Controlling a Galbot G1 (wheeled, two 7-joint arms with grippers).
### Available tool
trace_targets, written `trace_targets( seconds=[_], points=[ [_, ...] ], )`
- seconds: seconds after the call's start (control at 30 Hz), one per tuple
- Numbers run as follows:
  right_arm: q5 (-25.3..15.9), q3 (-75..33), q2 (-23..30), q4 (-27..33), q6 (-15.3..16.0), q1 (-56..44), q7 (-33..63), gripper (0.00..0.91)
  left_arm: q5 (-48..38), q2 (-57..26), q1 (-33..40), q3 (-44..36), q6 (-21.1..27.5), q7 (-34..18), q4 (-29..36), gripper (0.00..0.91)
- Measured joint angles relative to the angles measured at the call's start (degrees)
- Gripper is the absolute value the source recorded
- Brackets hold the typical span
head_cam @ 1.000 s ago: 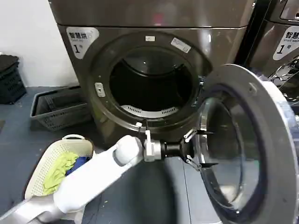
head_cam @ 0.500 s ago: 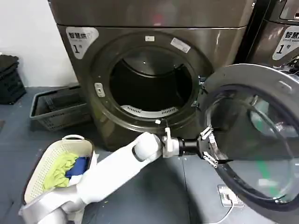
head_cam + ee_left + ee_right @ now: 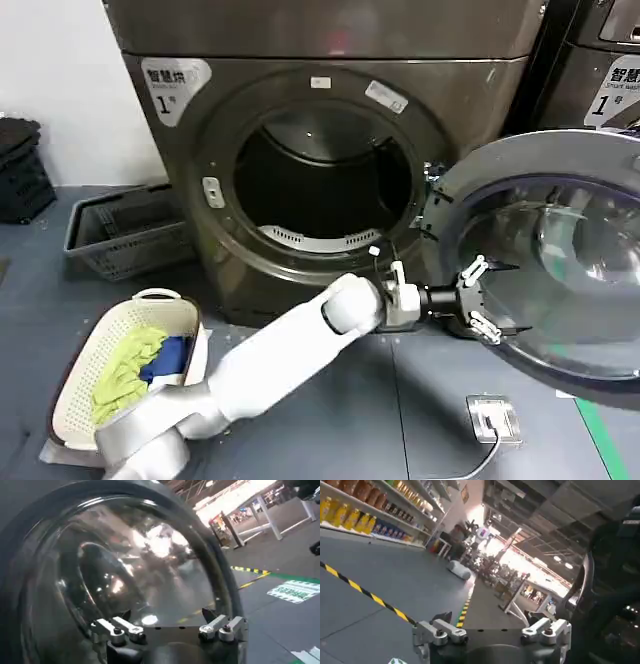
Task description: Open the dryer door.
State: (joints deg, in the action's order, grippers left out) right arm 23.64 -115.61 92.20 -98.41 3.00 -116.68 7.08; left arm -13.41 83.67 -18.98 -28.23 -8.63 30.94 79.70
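The dryer door (image 3: 520,160) stands swung out wide to the right of the brown-grey machine, hinged at its left edge. Its inner glass bowl (image 3: 575,265) faces me. The round drum opening (image 3: 322,180) is bare and dark. My left arm reaches across the floor in front of the machine, and my left gripper (image 3: 492,298) is open with its fingertips at the lower inner edge of the door, gripping nothing. The left wrist view has that gripper (image 3: 166,615) right up against the curved glass (image 3: 140,565). My right gripper (image 3: 489,617) is open and points away into the room.
A white laundry basket (image 3: 70,385) with green and blue cloth sits on the floor at lower left. A grey crate (image 3: 125,235) lies beside the machine. A darker second machine (image 3: 600,70) stands at the right. A floor socket with a cable (image 3: 492,418) lies below the door.
The door has swung farther open to the right and now faces me more flatly. My left arm has stretched out rightward with it, the gripper staying open at the door's inner side.
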Motion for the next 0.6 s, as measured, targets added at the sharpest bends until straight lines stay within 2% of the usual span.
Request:
trace_targets(
  seconds=[0.3,0.6],
  points=[
    [-0.02,0.45,0.00,-0.71,-0.02,0.13,0.07,0.907,0.37,2.57,0.75,0.42,0.59,-1.32,-3.58,0.907],
    [-0.05,0.76,0.00,-1.28,-0.03,0.24,0.09,0.907,0.23,3.16,0.94,0.48,0.94,-1.92,-4.15,0.907]
  ],
)
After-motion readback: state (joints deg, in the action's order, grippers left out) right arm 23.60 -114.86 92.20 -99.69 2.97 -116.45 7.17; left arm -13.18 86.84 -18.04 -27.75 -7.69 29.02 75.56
